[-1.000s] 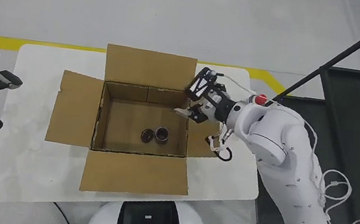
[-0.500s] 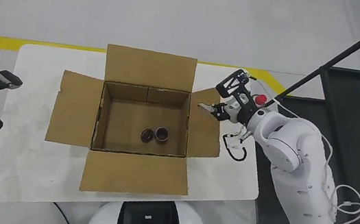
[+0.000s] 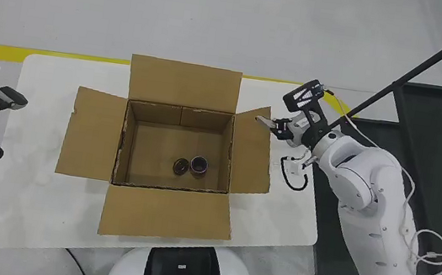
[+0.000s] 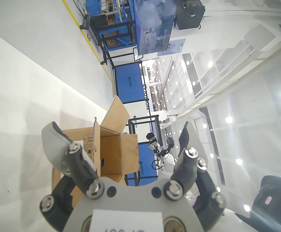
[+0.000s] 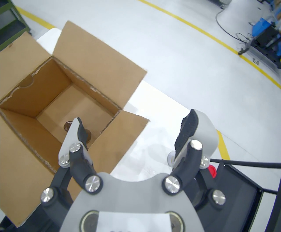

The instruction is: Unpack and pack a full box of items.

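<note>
An open cardboard box (image 3: 180,123) stands mid-table with all flaps spread. Two small dark round items (image 3: 190,165) lie side by side on its floor; in the right wrist view they (image 5: 68,125) peek out from behind one finger. My right gripper (image 3: 278,127) hovers open and empty just past the far corner of the box's right flap (image 3: 253,150). Seen from its own wrist, this gripper (image 5: 134,129) spans the flap and the white table. My left gripper (image 3: 6,82) rests open and empty off the table's left edge, and in its wrist view it (image 4: 118,136) faces the box (image 4: 109,149).
The white table (image 3: 39,163) has bare surface to the left and right of the box. A dark green metal cart (image 3: 441,143) with black posts stands close beside the table on the right. Yellow floor tape (image 3: 46,53) runs behind the table.
My right gripper has drawn back from over the box's right inner edge, moving rightward past the flap, open and empty throughout. The left arm has not moved.
</note>
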Robot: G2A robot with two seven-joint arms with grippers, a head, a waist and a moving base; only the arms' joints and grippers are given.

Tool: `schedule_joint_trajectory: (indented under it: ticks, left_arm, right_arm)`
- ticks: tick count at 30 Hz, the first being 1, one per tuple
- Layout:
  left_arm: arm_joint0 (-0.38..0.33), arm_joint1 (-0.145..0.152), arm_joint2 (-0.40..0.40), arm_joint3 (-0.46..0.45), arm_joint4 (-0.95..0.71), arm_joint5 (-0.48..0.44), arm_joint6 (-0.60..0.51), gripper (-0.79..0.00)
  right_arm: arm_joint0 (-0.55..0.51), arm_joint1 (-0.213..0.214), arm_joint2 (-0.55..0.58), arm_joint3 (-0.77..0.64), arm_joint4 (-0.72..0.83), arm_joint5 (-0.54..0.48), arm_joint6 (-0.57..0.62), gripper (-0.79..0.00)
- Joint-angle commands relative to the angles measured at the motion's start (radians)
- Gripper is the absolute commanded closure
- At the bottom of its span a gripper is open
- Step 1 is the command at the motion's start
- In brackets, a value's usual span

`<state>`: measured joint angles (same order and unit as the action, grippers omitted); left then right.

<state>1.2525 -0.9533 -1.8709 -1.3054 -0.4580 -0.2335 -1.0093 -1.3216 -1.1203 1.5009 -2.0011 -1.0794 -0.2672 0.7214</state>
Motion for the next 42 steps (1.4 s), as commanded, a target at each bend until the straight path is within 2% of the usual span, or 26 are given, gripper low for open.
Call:
schedule_joint_trajectory:
  ticks: [1, 8, 14, 42]
  left_arm:
    - [0.000, 0.000, 0.000, 0.000, 0.000, 0.000, 0.000, -0.785]
    - [0.000, 0.000, 0.000, 0.000, 0.000, 0.000, 0.000, -0.785]
    - [0.000, 0.000, 0.000, 0.000, 0.000, 0.000, 0.000, -0.785]
    - [0.000, 0.000, 0.000, 0.000, 0.000, 0.000, 0.000, -0.785]
  right_arm:
    - [-0.045, 0.002, 0.030, 0.001, -0.042, 0.019, -0.073, -0.785]
    - [-0.203, -0.001, 0.132, 0.119, -0.052, 0.093, -0.378, -0.785]
    - [-0.252, -0.007, 0.131, 0.224, -0.117, 0.141, -0.564, -0.785]
    - [-0.252, -0.008, 0.128, 0.232, -0.115, 0.140, -0.567, -0.785]
